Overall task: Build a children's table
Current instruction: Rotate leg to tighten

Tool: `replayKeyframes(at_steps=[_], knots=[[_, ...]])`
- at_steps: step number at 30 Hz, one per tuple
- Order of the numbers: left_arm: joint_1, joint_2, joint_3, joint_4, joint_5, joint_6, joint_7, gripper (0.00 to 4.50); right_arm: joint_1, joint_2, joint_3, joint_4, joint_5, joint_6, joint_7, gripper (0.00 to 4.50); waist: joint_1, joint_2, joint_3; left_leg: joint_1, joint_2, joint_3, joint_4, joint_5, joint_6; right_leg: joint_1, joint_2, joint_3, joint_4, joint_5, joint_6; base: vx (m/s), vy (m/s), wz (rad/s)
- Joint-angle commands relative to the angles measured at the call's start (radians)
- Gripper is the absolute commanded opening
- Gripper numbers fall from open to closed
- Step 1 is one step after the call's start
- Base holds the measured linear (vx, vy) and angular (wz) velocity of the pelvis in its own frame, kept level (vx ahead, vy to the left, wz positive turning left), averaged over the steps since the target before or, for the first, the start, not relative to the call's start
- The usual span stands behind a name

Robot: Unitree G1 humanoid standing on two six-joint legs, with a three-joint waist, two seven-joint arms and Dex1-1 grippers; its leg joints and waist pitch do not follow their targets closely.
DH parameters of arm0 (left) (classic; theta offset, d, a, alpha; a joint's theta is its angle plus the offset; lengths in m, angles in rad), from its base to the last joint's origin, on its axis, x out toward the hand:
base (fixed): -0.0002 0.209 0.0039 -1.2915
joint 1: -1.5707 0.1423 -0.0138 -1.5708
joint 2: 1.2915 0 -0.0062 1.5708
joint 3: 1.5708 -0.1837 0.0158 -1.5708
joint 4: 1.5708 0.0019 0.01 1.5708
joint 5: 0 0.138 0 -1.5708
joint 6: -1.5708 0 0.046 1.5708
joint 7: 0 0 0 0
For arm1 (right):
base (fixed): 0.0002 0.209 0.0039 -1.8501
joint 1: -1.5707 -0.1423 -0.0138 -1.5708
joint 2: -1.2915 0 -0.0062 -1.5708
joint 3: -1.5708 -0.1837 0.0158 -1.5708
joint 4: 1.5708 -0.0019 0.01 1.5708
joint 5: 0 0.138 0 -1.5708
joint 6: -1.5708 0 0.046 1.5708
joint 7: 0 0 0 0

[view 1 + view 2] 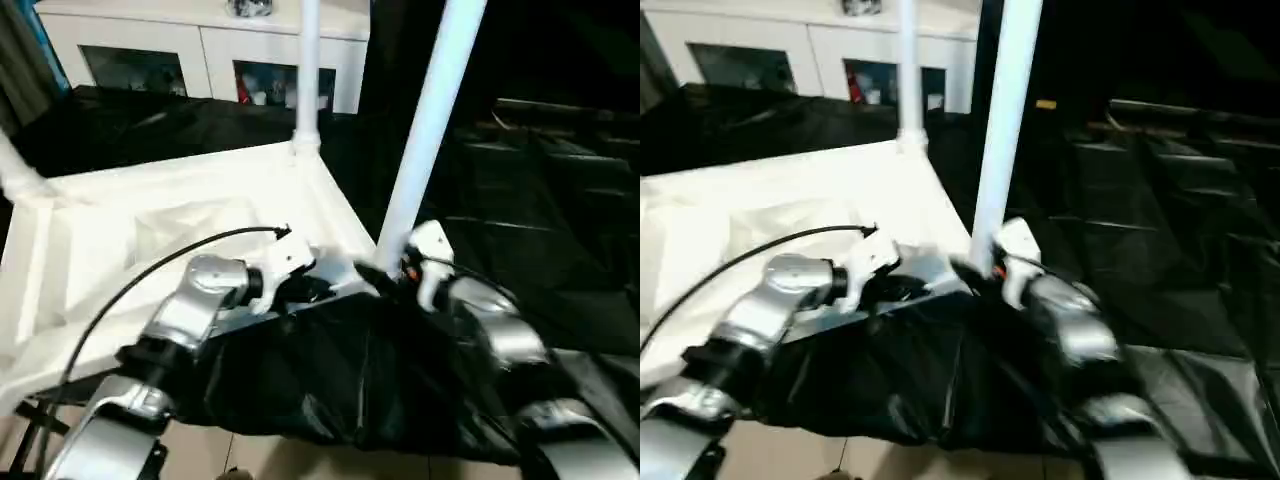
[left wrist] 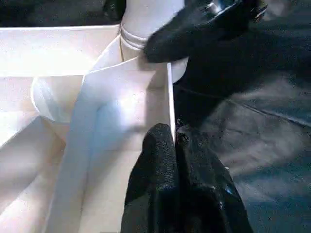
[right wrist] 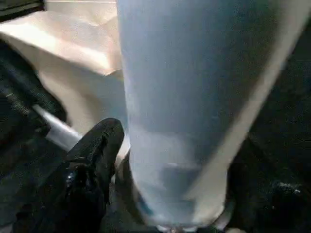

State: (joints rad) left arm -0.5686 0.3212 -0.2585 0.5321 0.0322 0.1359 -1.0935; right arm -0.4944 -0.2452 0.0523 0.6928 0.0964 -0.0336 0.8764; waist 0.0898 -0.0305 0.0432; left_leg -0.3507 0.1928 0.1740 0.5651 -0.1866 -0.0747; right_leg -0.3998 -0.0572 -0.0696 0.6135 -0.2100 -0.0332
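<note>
- A white children's table top (image 1: pixel 150 230) is lying upside down, ribbed underside facing up, on a surface covered with black plastic sheeting (image 1: pixel 520 220).
- A long white tube leg (image 1: pixel 430 120) is standing in the near right corner socket of the top, leaning slightly to the right as it rises.
- A second white leg (image 1: pixel 307 70) is standing upright in the far right corner socket.
- Part of a third leg (image 1: pixel 18 172) is showing at the far left corner.
- The right gripper (image 1: pixel 385 268) is sitting at the base of the near leg; its black fingers (image 3: pixel 95 155) are wrapping either side of the tube, pinching it just above the socket.
- The left gripper (image 2: pixel 174 138) is reaching in from the left at the near right edge of the top; its two fingers are pressed together over the thin upright rim of the top, clamping it close beside the corner socket.
- The two grippers are working near each other at the same corner.
- A black cable (image 1: pixel 150 270) is arching over the silver left forearm (image 1: pixel 195 305).
- A white cabinet (image 1: pixel 200 50) with glass doors is standing at the far side, behind the table.
</note>
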Motion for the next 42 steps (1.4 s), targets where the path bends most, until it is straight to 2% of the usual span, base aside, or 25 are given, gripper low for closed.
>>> replayKeyframes(at_steps=[1, 4, 10, 15, 21, 25, 26, 27, 28, 30, 31, 34, 36, 39, 42], knots=[[0.004, 0.013, -0.006, -0.025, -0.017, -0.020, -0.023, 0.00, 0.024, -0.022, 0.041, -0.054, 0.034, 0.013, 0.095, 3.40, 0.005, 0.000, -0.054, 0.000, 0.045, -0.006, -0.050, -0.104, 0.101, 0.065, -0.088, 0.054, -0.060, 0.021, -0.239, 0.000, 0.000, 0.00], [0.008, 0.029, -0.005, -0.028, -0.022, -0.026, -0.039, 0.00, 0.036, -0.037, 0.046, -0.082, 0.052, 0.019, 0.137, 3.15, 0.008, -0.001, -0.054, 0.000, 0.045, -0.005, -0.050, -0.115, 0.088, 0.064, -0.086, 0.055, -0.062, -0.018, -0.227, 0.000, 0.000, 0.00], [0.011, 0.046, -0.004, -0.032, -0.022, -0.031, -0.061, 0.00, 0.044, -0.043, 0.049, -0.111, 0.058, 0.038, 0.172, 2.81, 0.008, -0.001, -0.057, -0.002, 0.043, -0.006, -0.047, -0.092, 0.084, 0.065, -0.087, 0.055, -0.057, 0.008, -0.231, 0.000, 0.000, 0.00], [0.012, 0.049, -0.006, -0.032, -0.025, -0.031, -0.065, 0.00, 0.059, -0.048, 0.062, -0.136, 0.063, 0.052, 0.193, 2.71, 0.011, -0.002, -0.058, -0.002, 0.042, -0.007, -0.046, -0.075, 0.091, 0.066, -0.086, 0.054, -0.055, 0.033, -0.231, 0.000, 0.000, 0.00], [0.016, 0.049, -0.010, -0.031, -0.021, -0.030, -0.060, 0.00, 0.065, -0.043, 0.064, -0.137, 0.062, 0.064, 0.181, 2.67, 0.015, -0.003, -0.057, -0.001, 0.042, -0.006, -0.046, -0.086, 0.083, 0.065, -0.087, 0.054, -0.057, 0.000, -0.226, 0.000, 0.000, 0.00], [0.008, 0.019, -0.012, -0.015, 0.000, -0.013, 0.005, 0.00, 0.052, 0.008, 0.032, -0.078, 0.029, 0.066, 0.021, 2.67, 0.013, -0.002, -0.056, 0.000, 0.041, -0.007, -0.048, -0.097, 0.071, 0.063, -0.089, 0.055, -0.060, -0.026, -0.221, 0.000, 0.000, 0.00], [-0.003, -0.010, -0.009, -0.001, 0.011, -0.001, 0.054, 0.00, 0.038, 0.038, 0.014, -0.033, 0.005, 0.056, -0.089, 2.67, 0.010, -0.007, -0.054, -0.001, 0.043, -0.007, -0.049, -0.100, 0.065, 0.062, -0.090, 0.056, -0.062, -0.040, -0.219, 0.000, 0.000, 0.00], [-0.013, -0.044, -0.012, 0.010, 0.019, 0.015, 0.096, 0.00, 0.022, 0.070, -0.009, 0.010, -0.006, 0.057, -0.192, 2.67, 0.008, -0.002, -0.051, 0.003, 0.042, -0.008, -0.053, -0.120, 0.042, 0.057, -0.091, 0.055, -0.068, -0.099, -0.211, 0.000, 0.000, 0.00], [-0.016, -0.059, -0.015, 0.013, 0.023, 0.021, 0.112, 0.00, 0.014, 0.085, -0.019, 0.028, -0.007, 0.058, -0.234, 2.66, 0.006, -0.004, -0.051, 0.002, 0.040, -0.010, -0.054, -0.134, 0.027, 0.062, -0.093, 0.055, -0.072, -0.156, -0.196, 0.000, 0.000, 0.00], [-0.022, -0.085, -0.018, 0.020, 0.030, 0.033, 0.145, 0.00, 0.001, 0.108, -0.036, 0.056, -0.006, 0.062, -0.304, 2.66, 0.004, -0.002, -0.050, 0.004, 0.041, -0.011, -0.055, -0.150, 0.020, 0.058, -0.092, 0.056, -0.078, -0.197, -0.180, 0.000, 0.000, 0.00], [-0.030, -0.116, -0.022, 0.029, 0.037, 0.047, 0.178, 0.00, -0.019, 0.136, -0.059, 0.093, 0.000, 0.071, -0.390, 2.66, 0.002, 0.003, -0.053, 0.007, 0.044, -0.011, -0.056, -0.148, 0.017, 0.056, -0.092, 0.058, -0.075, -0.176, -0.184, 0.000, 0.000, 0.00], [-0.060, -0.212, -0.039, 0.064, 0.058, 0.084, 0.276, 0.00, -0.082, 0.220, -0.115, 0.199, 0.034, 0.077, -0.575, 2.66, -0.001, 0.001, -0.055, 0.006, 0.040, -0.010, -0.054, -0.126, 0.007, 0.057, -0.092, 0.059, -0.071, -0.123, -0.198, 0.000, 0.000, 0.00], [-0.076, -0.250, -0.058, 0.083, 0.079, 0.093, 0.317, 0.00, -0.107, 0.260, -0.091, 0.227, 0.003, 0.060, -0.639, 2.66, 0.000, 0.005, -0.056, 0.004, 0.040, -0.010, -0.053, -0.121, 0.013, 0.058, -0.090, 0.058, -0.069, -0.086, -0.200, 0.000, 0.000, 0.00], [-0.092, -0.269, -0.067, 0.103, 0.094, 0.093, 0.347, 0.00, -0.128, 0.288, -0.046, 0.237, -0.041, 0.029, -0.655, 2.66, 0.003, 0.004, -0.056, 0.004, 0.037, -0.009, -0.052, -0.129, 0.021, 0.059, -0.091, 0.057, -0.070, -0.087, -0.193, 0.000, 0.000, 0.00], [-0.095, -0.266, -0.068, 0.105, 0.103, 0.088, 0.351, 0.00, -0.140, 0.300, -0.044, 0.255, -0.068, -0.006, -0.671, 2.66, 0.004, 0.003, -0.055, 0.002, 0.039, -0.010, -0.054, -0.139, 0.026, 0.059, -0.092, 0.057, -0.071, -0.094, -0.188, 0.000, 0.000, 0.00]])
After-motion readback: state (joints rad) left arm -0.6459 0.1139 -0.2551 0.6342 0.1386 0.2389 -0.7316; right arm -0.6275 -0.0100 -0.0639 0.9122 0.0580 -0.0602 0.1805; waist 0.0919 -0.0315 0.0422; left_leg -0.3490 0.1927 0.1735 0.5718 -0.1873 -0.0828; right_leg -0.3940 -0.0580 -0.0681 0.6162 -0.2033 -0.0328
